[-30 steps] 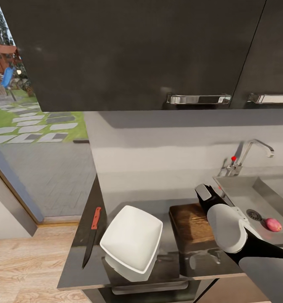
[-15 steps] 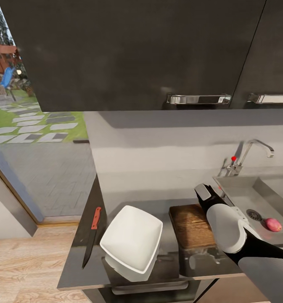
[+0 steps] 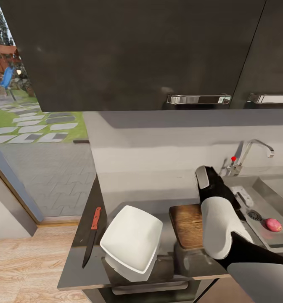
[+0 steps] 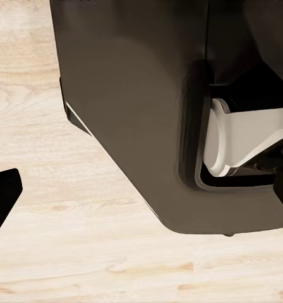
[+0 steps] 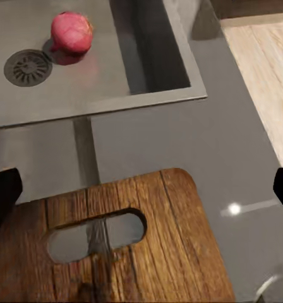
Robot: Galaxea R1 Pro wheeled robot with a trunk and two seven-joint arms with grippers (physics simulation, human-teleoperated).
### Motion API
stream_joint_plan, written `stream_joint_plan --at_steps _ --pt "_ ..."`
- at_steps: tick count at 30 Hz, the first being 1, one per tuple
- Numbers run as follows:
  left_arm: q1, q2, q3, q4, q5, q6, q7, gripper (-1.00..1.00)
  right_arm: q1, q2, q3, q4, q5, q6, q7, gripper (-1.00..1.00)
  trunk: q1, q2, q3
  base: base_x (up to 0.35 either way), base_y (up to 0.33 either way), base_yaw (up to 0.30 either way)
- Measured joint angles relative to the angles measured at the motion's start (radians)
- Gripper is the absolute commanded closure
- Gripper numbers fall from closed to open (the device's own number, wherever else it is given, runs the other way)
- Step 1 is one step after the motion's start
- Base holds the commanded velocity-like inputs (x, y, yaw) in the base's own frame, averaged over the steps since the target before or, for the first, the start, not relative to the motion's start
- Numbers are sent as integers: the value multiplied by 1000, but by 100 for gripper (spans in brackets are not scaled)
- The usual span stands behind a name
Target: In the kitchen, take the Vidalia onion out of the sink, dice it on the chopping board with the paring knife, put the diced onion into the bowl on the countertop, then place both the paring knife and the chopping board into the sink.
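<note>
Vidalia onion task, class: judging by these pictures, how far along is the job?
Nothing looks finished yet. The onion lies in the sink beside the drain. The right gripper hangs open over the chopping board, short of the basin, holding nothing. The paring knife lies untouched left of the empty bowl. Fetching, dicing, bowling and clearing remain.

Right arm (image 3: 219, 229): glossy white rounded shell over black joint segments, grey forearm section, grey plate at the wrist end. Base (image 4: 148, 126): dark grey smooth housing, rounded corners, white curved insert in black recess.
</note>
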Motion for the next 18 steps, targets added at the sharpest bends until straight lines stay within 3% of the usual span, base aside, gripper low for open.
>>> stream_joint_plan --at_steps 6,13,18 --pt "0 1 0 -12 0 -1 1 -100 0 0 131 -135 -5 130 3 -100 0 0 0 0 0 0" --pt "0 2 1 -20 0 -1 2 -100 0 0 260 -143 -7 144 9 -100 0 0 0 0 0 0" --pt "0 4 2 -23 1 -1 2 -100 0 0 307 -144 -8 148 21 -100 0 0 0 0 0 0"
